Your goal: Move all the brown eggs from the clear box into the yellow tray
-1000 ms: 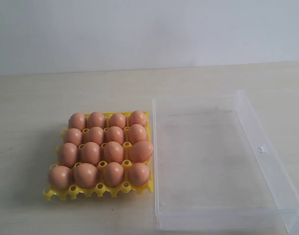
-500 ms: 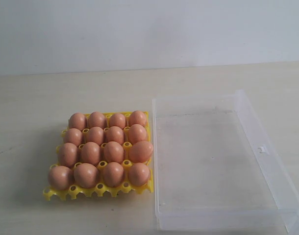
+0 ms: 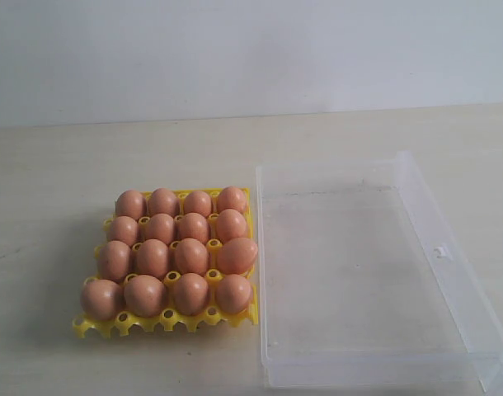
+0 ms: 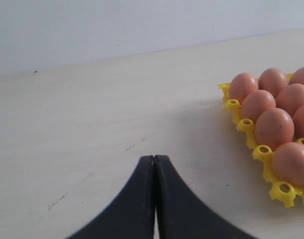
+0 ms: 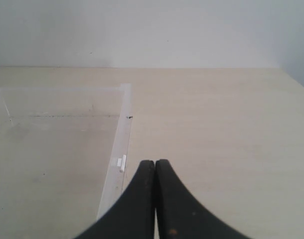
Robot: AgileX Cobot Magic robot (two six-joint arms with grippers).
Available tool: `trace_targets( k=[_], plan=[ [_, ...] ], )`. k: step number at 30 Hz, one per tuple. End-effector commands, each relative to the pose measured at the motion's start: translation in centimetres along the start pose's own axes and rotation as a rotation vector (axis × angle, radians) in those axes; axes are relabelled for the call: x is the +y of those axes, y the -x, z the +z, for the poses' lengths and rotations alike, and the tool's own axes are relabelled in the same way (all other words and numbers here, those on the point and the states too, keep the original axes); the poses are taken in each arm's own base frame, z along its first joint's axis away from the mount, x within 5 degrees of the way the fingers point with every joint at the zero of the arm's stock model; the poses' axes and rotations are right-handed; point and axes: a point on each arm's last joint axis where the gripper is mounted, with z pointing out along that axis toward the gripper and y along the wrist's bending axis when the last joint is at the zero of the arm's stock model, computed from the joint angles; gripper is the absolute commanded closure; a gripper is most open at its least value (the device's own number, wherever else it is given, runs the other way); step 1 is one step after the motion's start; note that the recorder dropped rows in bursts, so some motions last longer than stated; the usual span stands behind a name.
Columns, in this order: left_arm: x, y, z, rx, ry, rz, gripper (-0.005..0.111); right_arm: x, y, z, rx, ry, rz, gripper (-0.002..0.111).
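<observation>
Several brown eggs [image 3: 152,257] fill the cups of the yellow tray [image 3: 171,320] left of centre on the table; one egg [image 3: 237,255] in the right column lies tilted. The clear box [image 3: 359,367] stands right beside the tray with no eggs inside. Neither arm shows in the exterior view. My left gripper [image 4: 155,158] is shut on nothing, high over bare table, apart from the tray's [image 4: 246,124] corner and its eggs [image 4: 274,128]. My right gripper [image 5: 155,162] is shut on nothing, well above the table, short of the box and away from its white latch tab [image 5: 122,163].
The pale wooden table [image 3: 62,190] runs back to a white wall [image 3: 235,49]. Bare tabletop lies left of the tray and beyond the box. The box's near right corner reaches the frame edge.
</observation>
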Motion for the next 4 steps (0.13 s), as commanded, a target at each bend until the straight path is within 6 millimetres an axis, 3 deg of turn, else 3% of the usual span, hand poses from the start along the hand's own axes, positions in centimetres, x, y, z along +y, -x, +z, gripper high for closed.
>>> trace_targets(
  k=[1, 4],
  plan=[
    [-0.01, 0.24, -0.04, -0.016, -0.004, -0.005, 0.107, 0.03, -0.05, 0.00, -0.011, 0.004, -0.002, 0.108],
    [-0.01, 0.24, -0.04, -0.016, -0.004, -0.005, 0.107, 0.03, -0.05, 0.00, -0.011, 0.004, -0.002, 0.108]
  ],
)
